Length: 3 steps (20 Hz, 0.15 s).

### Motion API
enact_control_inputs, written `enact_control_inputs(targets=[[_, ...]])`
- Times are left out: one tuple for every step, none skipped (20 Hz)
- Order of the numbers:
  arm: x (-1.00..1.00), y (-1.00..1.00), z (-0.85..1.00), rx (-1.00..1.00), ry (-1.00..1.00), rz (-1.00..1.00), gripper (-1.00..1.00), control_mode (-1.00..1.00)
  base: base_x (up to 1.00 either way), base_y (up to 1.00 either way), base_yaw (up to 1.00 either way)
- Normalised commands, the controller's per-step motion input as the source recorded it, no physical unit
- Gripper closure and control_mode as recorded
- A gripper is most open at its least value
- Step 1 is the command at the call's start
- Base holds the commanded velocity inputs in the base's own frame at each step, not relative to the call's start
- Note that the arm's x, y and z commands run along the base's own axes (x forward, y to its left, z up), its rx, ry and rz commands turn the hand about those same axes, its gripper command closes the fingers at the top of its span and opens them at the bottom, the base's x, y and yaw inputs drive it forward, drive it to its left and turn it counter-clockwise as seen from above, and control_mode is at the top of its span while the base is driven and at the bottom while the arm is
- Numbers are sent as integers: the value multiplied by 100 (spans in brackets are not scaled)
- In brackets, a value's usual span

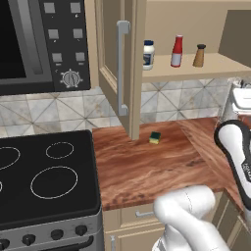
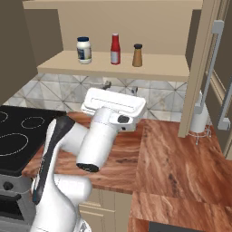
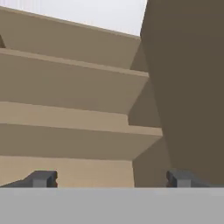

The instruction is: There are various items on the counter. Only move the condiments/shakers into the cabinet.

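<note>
On the tan shelf (image 1: 196,70) of the open cabinet (image 2: 149,18) stand the white jar with a blue lid (image 1: 148,55) (image 2: 84,50), the red squeeze bottle (image 1: 177,51) (image 2: 115,49) and the tan-brown shaker (image 1: 199,56) (image 2: 137,55), all upright in a row. My gripper (image 3: 113,179) (image 2: 120,89) is open, fingers wide apart and nothing between them. It hangs below the shelf's front edge, above the counter (image 1: 147,166), and looks up at bare cabinet shelves. The green-and-yellow sponge (image 1: 155,138) lies on the counter near the door's foot.
The cabinet door (image 1: 110,59) stands swung out, with its grey handle (image 1: 121,68) over the counter's left part. A black stovetop (image 1: 44,176) and a microwave (image 1: 44,44) are to the left. A paper towel roll (image 2: 199,118) stands at the right by the wall. Beige drawers (image 1: 137,213) lie under the counter.
</note>
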Motion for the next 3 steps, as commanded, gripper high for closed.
enact_control_inputs(targets=[[-100, 0, 0, 0, -15, -7, -100, -100, 0, 0, 0], [-100, 0, 0, 0, -9, -8, -100, -100, 0, 0, 0], [-100, 0, 0, 0, -4, -9, -100, -100, 0, 0, 0]])
